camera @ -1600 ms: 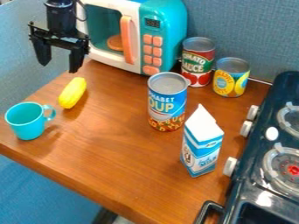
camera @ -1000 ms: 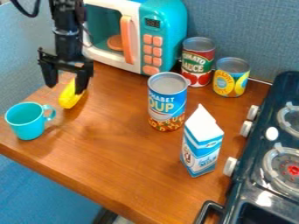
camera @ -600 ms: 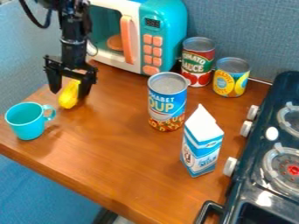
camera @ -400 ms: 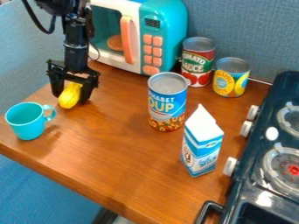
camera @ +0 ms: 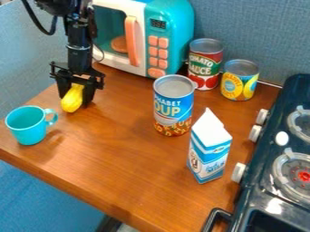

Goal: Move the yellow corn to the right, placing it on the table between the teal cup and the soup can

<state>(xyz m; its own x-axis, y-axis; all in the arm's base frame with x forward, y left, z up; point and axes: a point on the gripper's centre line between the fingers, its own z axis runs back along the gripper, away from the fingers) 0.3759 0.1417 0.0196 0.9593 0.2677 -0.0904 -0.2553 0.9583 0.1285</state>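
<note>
Right, in the camera view I have my black arm (camera: 79, 43) coming in from the top edge at the upper left, and the end effector (camera: 77, 100) hangs low over the bench (camera: 127, 167). Its fingers are closed on a yellow toy corn cob (camera: 72, 100), one on each side of it. The cob sits toward the left of the view, its near end poking out from between the fingers toward me, down at the bench's surface.

Just beside it, nearer the left edge, I see a turquoise cup (camera: 25, 129) standing upright, with its handle turned toward the cob. Behind and to the right of the end effector is a toy microwave (camera: 178, 27), teal and white with an orange door handle (camera: 131, 41) and orange buttons (camera: 153, 51).

Well apart from the cob, around the middle of the view, a tall blue-labelled can (camera: 173, 106) stands upright, and a white and blue carton (camera: 209, 152) stands in front of it, to the right. Farther back I have two more upright cans side by side: a red and green one (camera: 205, 68) and a shorter yellow one (camera: 239, 85). The dark toy stove (camera: 255, 188) runs along the right edge, white knobs facing the carton.
</note>
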